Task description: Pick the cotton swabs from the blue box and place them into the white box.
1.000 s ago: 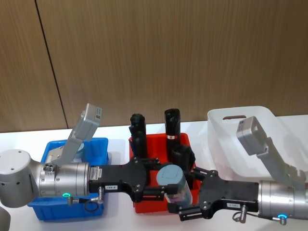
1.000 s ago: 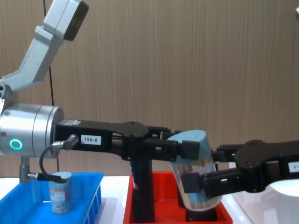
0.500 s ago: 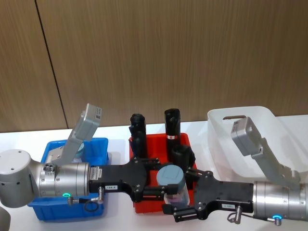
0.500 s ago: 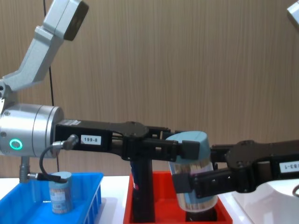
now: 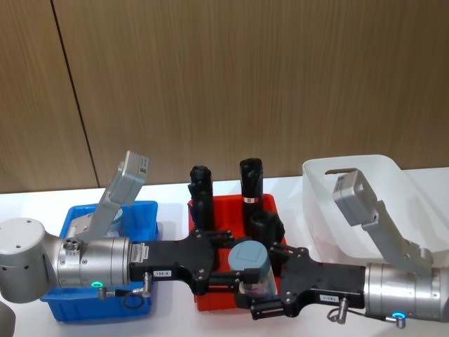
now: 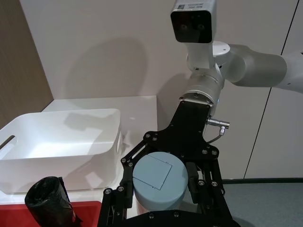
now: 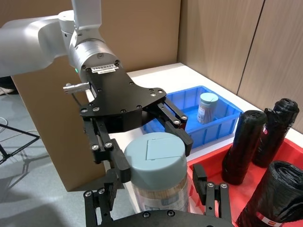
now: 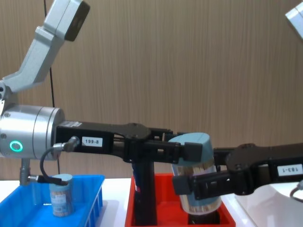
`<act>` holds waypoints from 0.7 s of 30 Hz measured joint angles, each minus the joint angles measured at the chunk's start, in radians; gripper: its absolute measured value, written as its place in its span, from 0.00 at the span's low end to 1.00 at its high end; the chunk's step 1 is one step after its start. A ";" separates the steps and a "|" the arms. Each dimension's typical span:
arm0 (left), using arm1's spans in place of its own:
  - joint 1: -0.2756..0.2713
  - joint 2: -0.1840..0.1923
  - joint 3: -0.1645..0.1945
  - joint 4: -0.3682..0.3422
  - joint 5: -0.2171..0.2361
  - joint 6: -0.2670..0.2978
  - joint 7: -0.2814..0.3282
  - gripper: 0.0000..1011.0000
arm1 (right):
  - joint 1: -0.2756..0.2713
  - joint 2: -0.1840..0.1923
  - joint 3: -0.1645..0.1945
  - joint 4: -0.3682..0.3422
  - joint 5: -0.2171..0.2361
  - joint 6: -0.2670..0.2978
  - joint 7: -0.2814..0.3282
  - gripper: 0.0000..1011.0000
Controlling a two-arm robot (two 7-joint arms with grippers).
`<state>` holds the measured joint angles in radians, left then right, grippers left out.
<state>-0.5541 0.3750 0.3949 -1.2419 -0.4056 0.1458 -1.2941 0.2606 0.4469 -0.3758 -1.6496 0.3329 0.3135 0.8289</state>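
Lower centre of the head view is crowding up. The left gripper (image 5: 237,265) is clamping a clear plastic jar of cotton swabs with a pale blue lid (image 5: 250,257). The right gripper (image 5: 270,281) is straddling it, jaws spread, leaving only slim gaps.

Just above in frame, tall black wrapped rolls (image 5: 251,179) are standing upright in the red plastic tray (image 5: 228,214), blocking a low pass.

At right, the glossy white plastic bin (image 5: 317,210) is sitting open-topped, with the right arm's grey camera mast (image 5: 365,207) rising across it.

At left, the left arm's grey camera mast (image 5: 123,186) is leaning over the bright blue plastic crate (image 5: 146,219).
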 joint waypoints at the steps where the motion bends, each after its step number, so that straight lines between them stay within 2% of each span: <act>1: 0.000 0.000 0.000 0.000 0.000 0.000 0.000 0.66 | 0.000 0.000 0.000 0.001 0.000 -0.001 -0.002 0.99; 7: 0.000 0.000 0.000 0.000 0.000 0.000 0.000 0.66 | 0.005 -0.002 -0.005 0.011 -0.001 -0.006 -0.012 0.90; 11: 0.000 0.000 0.000 0.000 0.000 0.000 0.000 0.66 | 0.007 -0.002 -0.007 0.016 -0.001 -0.011 -0.015 0.77; 14: 0.000 0.000 0.000 0.000 0.000 0.000 0.001 0.66 | 0.008 -0.001 -0.009 0.018 -0.002 -0.013 -0.015 0.72; 15: 0.000 0.000 0.000 0.000 0.000 0.000 0.001 0.66 | 0.008 -0.001 -0.010 0.018 -0.002 -0.015 -0.015 0.65; 21: 0.000 0.000 0.000 0.000 0.000 0.000 0.001 0.69 | 0.009 0.002 -0.012 0.019 -0.002 -0.019 -0.016 0.64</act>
<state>-0.5541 0.3750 0.3949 -1.2420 -0.4055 0.1459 -1.2933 0.2692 0.4490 -0.3881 -1.6308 0.3304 0.2949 0.8126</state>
